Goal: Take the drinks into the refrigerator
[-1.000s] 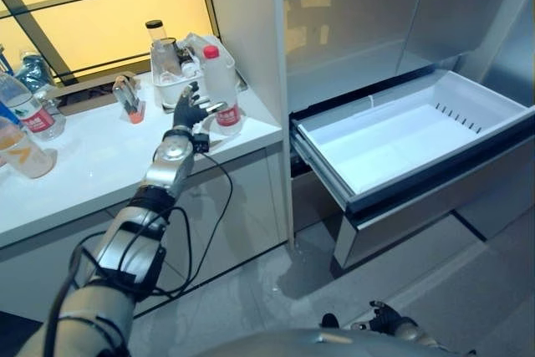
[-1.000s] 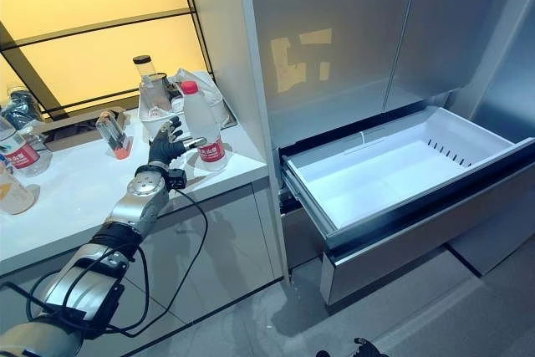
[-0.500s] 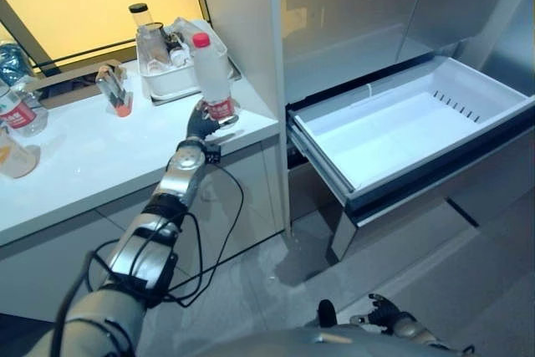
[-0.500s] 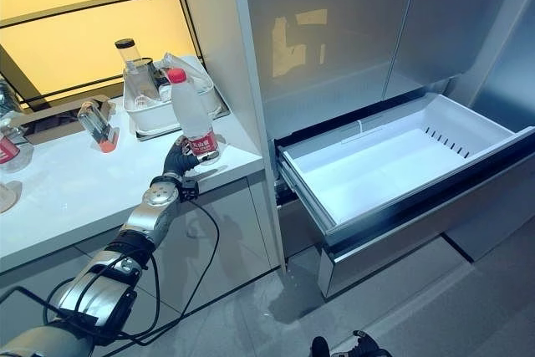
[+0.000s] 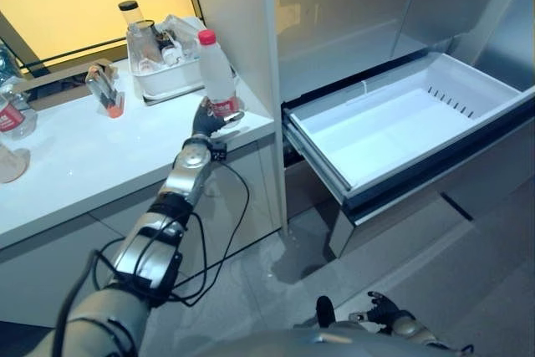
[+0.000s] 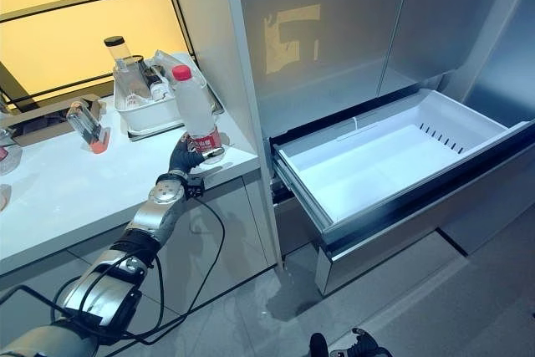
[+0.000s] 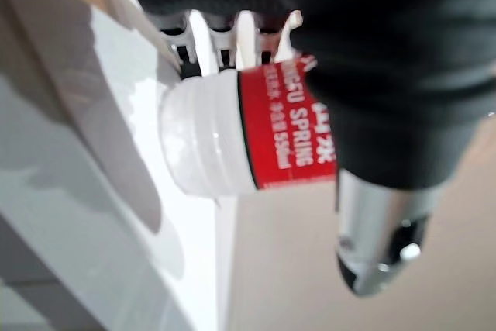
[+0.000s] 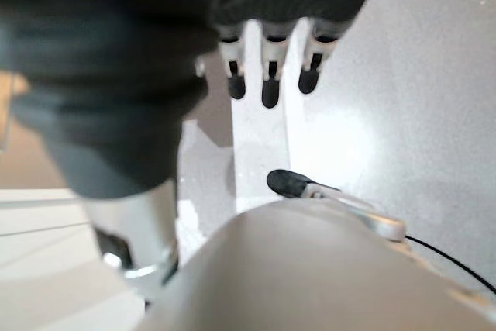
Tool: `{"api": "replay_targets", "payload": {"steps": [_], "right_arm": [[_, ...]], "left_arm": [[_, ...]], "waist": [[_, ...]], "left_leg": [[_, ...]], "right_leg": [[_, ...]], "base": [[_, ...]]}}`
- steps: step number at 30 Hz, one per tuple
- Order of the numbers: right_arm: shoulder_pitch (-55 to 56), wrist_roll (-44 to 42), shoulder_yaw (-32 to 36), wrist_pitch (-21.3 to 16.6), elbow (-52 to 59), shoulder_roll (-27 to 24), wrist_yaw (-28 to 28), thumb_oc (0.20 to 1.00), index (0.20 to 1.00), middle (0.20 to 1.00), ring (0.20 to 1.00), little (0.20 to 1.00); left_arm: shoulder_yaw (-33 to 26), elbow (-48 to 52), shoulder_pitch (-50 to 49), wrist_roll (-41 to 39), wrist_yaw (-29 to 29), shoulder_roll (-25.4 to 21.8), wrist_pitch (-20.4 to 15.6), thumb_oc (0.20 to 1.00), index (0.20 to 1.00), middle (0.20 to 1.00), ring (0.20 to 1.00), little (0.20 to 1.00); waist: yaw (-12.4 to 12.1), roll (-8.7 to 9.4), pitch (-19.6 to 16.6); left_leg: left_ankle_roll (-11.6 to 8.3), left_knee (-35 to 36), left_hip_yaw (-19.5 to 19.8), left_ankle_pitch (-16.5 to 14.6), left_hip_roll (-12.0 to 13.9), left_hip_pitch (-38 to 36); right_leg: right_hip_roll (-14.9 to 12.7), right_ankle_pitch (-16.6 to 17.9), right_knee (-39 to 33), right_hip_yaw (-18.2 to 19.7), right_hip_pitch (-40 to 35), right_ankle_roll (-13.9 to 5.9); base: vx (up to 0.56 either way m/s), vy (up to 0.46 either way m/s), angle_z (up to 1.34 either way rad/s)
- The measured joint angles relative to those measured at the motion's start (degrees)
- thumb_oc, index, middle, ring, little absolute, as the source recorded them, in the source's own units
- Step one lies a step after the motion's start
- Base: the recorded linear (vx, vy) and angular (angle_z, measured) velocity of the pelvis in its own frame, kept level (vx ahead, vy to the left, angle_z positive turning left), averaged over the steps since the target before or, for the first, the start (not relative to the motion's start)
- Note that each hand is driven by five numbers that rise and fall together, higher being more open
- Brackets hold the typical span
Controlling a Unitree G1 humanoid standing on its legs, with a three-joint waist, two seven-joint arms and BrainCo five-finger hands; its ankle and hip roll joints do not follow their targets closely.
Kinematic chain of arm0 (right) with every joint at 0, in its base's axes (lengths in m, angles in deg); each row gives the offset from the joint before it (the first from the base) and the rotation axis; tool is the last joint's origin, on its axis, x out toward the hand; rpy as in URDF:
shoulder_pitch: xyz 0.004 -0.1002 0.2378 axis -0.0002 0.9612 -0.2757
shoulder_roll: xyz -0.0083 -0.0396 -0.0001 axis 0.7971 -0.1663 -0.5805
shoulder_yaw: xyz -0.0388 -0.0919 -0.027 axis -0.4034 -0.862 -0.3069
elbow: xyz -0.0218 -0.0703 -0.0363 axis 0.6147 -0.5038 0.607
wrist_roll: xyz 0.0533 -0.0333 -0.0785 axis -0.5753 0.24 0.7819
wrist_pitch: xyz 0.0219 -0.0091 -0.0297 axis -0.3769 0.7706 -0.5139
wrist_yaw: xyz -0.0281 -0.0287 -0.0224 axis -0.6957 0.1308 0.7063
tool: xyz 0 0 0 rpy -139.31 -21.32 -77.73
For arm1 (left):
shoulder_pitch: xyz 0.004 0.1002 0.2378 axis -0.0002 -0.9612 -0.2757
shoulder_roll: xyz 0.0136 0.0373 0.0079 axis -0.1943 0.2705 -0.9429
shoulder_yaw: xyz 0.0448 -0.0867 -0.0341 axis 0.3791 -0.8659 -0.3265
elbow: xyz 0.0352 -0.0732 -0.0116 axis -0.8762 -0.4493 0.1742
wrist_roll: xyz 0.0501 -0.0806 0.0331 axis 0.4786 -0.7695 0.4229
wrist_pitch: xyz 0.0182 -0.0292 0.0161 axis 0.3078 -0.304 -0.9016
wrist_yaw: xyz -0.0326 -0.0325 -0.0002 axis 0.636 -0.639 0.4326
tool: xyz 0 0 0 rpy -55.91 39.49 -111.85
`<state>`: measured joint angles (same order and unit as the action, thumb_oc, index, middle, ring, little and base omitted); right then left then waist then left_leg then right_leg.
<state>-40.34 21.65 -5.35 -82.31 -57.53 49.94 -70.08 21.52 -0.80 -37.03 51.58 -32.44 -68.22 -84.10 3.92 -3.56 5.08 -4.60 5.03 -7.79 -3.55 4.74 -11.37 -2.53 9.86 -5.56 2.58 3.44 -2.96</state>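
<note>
A clear water bottle [image 5: 216, 73] with a red cap and red label stands upright in my left hand [image 5: 203, 119], at the right front corner of the white counter [image 5: 100, 165]. In the left wrist view my fingers and thumb [image 7: 378, 246] curl round the bottle [image 7: 232, 137] at its label, with its base just over the counter. To the right, the refrigerator's white drawer [image 5: 322, 160] is pulled out and has nothing in it. My right hand [image 8: 268, 75] hangs low over the grey floor with relaxed fingers.
A white basin [image 5: 171, 83] with jars and bottles sits at the back of the counter. A small glass with an orange base [image 5: 104, 94] stands left of it. More bottles [image 5: 12, 111] stand at the far left. The refrigerator's grey doors [image 6: 334, 31] are closed above the drawer.
My left hand has closed round the bottle at the counter's front right corner, slightly raised. The camera has shifted too.
</note>
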Motion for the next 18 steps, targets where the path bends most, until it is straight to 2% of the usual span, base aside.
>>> {"api": "replay_targets", "payload": {"steps": [1, 2, 3, 4, 5, 6, 9, 18], "right_arm": [[0.0, 0.0, 0.0, 0.0, 0.0, 0.0, 0.1, 1.0, 1.0, 1.0, 1.0, 1.0], [0.0, 0.0, 0.0, -0.1, 0.0, 0.0, 0.1, 1.0, 1.0, 1.0, 1.0, 1.0], [-0.1, -0.1, 0.1, -0.2, 0.0, 0.0, 0.1, 1.0, 1.0, 1.0, 1.0, 1.0], [0.0, -0.1, 0.3, -0.5, 0.0, -0.1, 0.3, 1.0, 1.0, 1.0, 1.0, 1.0], [0.0, -0.3, 0.3, -0.5, 0.0, -0.1, 0.3, 1.0, 1.0, 1.0, 1.0, 1.0], [-0.1, -0.5, 0.3, -0.5, 0.0, 0.0, 0.4, 1.0, 1.0, 1.0, 1.0, 1.0], [-0.1, -1.0, 0.6, -0.8, 0.0, -0.1, 0.5, 1.0, 1.0, 1.0, 1.0, 1.0], [1.6, -1.8, 1.1, -1.5, 2.2, -0.2, 0.8, 1.0, 1.0, 1.0, 1.0, 1.0]], "left_arm": [[0.2, -0.1, 0.5, 0.0, 0.2, 0.8, 0.0, 0.815, 0.815, 0.815, 0.815, 0.815], [0.3, -0.1, 0.7, -0.1, 0.3, 1.1, 0.0, 0.831, 0.831, 0.831, 0.831, 0.831], [0.8, -0.1, 0.8, -0.2, 0.2, 1.4, 0.0, 0.944, 0.944, 0.944, 0.944, 0.944], [1.4, -0.1, 1.2, -0.6, 0.2, 2.2, -0.1, 0.73, 0.73, 0.73, 0.73, 0.73], [1.6, -0.1, 1.6, -0.6, 0.2, 2.5, -0.1, 0.238, 0.238, 0.238, 0.238, 0.238], [2.2, -0.1, 1.9, -0.7, 0.0, 2.7, -0.1, 0.2, 0.2, 0.2, 0.2, 0.2], [2.3, -0.1, 2.2, -1.6, 0.4, 4.3, -0.2, 0.2, 0.2, 0.2, 0.2, 0.2], [2.0, 0.3, 2.4, -4.0, 0.1, 3.9, -1.0, 0.2, 0.2, 0.2, 0.2, 0.2]], "waist": [[0.1, -0.04, 0.1], [0.2, -0.06, 0.1], [0.3, -0.16, 0.2], [0.4, -0.23, 0.2], [0.5, -0.25, 0.2], [1.0, -0.28, 0.3], [1.9, -0.69, 0.6], [1.6, -0.69, 1.4]], "left_leg": [[0.0, 0.0, -0.1, 0.0, 0.0, 0.0], [0.0, 0.0, -0.1, 0.0, -0.1, 0.0], [0.0, 0.0, -0.1, 0.0, -0.1, 0.1], [0.02, 0.0, -0.2, -0.1, -0.1, 0.1], [0.02, 0.0, -0.2, -0.1, -0.1, 0.1], [0.02, 0.0, -0.2, -0.1, -0.1, 0.1], [0.04, 0.0, -0.5, -0.2, -0.1, 0.1], [0.01, 0.0, -1.4, -0.4, -0.1, 0.1]], "right_leg": [[0.0, 0.0, 0.0, 0.0, 0.1, 0.0], [0.0, 0.0, 0.0, 0.0, 0.1, 0.0], [0.0, 0.0, 0.0, 0.1, 0.2, -0.01], [0.0, 0.0, 0.0, 0.1, 0.3, -0.02], [0.0, 0.0, 0.0, 0.1, 0.3, -0.03], [0.0, 0.0, 0.0, 0.1, 0.3, -0.03], [0.1, 0.0, 0.0, 0.4, 0.4, -0.07], [0.3, 0.1, 0.1, 1.1, 0.8, -0.09]], "base": [[-0.01, 0.002, -0.03], [-0.01, -0.001, -0.04], [-0.01, -0.006, -0.04], [0.0, 0.0, 0.0], [0.0, 0.0, 0.0], [0.0, 0.0, 0.0], [-0.01, 0.0, -0.04], [-0.01, -0.004, -0.04]]}}
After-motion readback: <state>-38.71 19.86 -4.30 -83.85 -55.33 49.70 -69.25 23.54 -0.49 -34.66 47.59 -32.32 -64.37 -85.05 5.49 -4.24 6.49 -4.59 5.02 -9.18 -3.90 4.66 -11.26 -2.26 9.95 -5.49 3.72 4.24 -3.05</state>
